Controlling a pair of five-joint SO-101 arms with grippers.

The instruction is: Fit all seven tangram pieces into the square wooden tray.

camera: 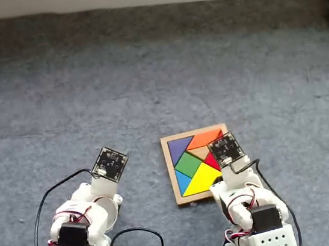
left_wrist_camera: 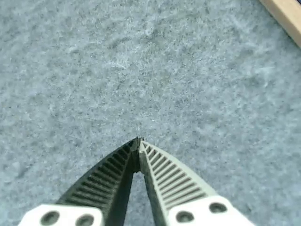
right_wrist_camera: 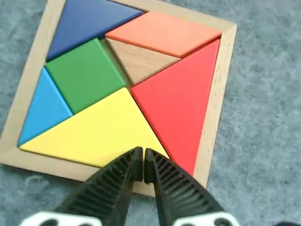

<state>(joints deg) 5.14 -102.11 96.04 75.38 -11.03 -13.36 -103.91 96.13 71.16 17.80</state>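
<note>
Beneath the right gripper [right_wrist_camera: 143, 157] — wooden tray [right_wrist_camera: 221, 70], slightly skewed, tangram pieces [right_wrist_camera: 103, 127] flat.

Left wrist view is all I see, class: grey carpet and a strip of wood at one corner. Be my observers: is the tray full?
Observer: Yes. In the right wrist view, seven pieces fill the tray.
Operator: Which piece lies under the right arm's jaws?
Observer: The yellow triangle, at its edge next to the red triangle.
Operator: Are those jaws holding anything?
Observer: No. They are shut with nothing between them, above the tray's rim.
</note>
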